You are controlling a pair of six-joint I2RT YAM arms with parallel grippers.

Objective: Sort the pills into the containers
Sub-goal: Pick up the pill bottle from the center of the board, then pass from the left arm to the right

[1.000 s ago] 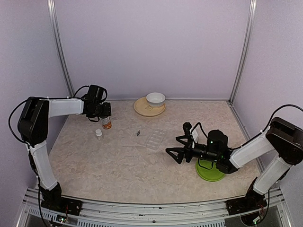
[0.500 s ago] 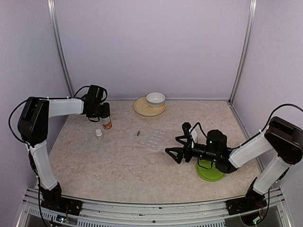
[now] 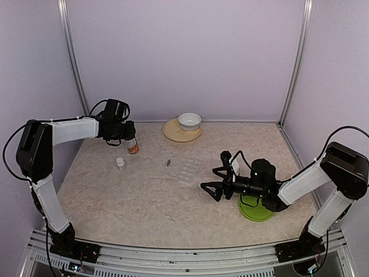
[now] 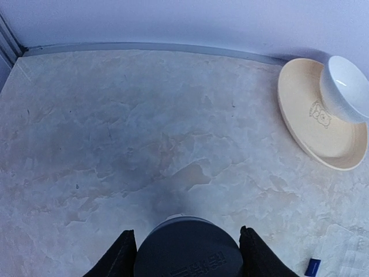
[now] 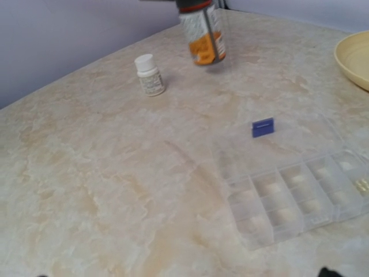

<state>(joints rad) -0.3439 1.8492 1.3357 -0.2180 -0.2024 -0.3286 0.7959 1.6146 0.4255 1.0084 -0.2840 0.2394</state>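
Observation:
My left gripper [image 3: 129, 140] is shut on an orange pill bottle [image 3: 133, 147] with a dark cap [image 4: 188, 247], held just off the table and slightly tilted. Its fingers [image 4: 118, 261] press both sides of the cap. The containers are a clear compartmented pill box [image 3: 188, 169] lying open mid-table with a blue clasp [image 5: 262, 127]. Tiny pale specks [image 5: 362, 186], possibly pills, sit in one compartment of the box [image 5: 288, 187]. My right gripper [image 3: 213, 182] stands open and empty just right of the box, low over the table.
A small white bottle [image 3: 120, 164] stands near the held orange bottle [image 5: 202, 34]. A white bowl [image 3: 189, 120] rests on a tan plate [image 3: 173, 133] at the back wall. A green plate [image 3: 255, 210] lies under my right arm.
My left gripper has closed on the orange bottle, lifted it off the table and tipped it slightly. The right arm has barely moved.

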